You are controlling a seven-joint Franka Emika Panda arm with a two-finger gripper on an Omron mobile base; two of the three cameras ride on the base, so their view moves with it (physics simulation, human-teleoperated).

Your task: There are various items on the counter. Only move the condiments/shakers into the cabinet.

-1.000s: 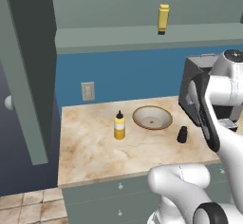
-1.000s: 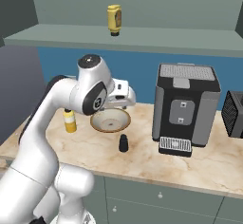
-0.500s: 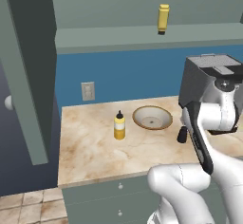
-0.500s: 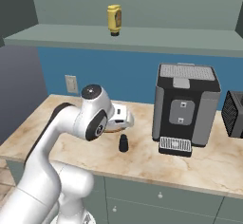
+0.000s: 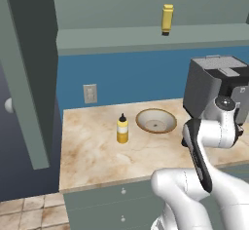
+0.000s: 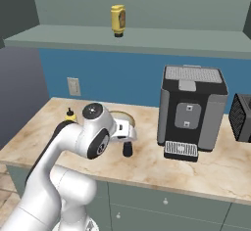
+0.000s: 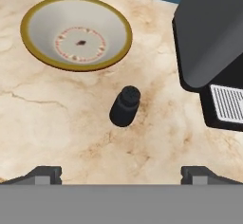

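Hand view looks down on the black shaker [image 7: 125, 106], standing on the counter [image 7: 57, 123] between bowl [image 7: 76, 32] and coffee machine [image 7: 213, 52]. Over the last second the arm has swung down over it, gripper [image 7: 121, 173] spread wide and empty. One yellow bottle [image 6: 117, 19] is shelved; the nozzle bottle [image 5: 122, 129] waits left.

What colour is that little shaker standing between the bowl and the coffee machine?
The small shaker is plain black all over, cap included; the hand view shows it best.

Blue wall [image 5: 126, 80] — white outlet [image 5: 90, 93] — tan floor tiles [image 5: 29, 213].
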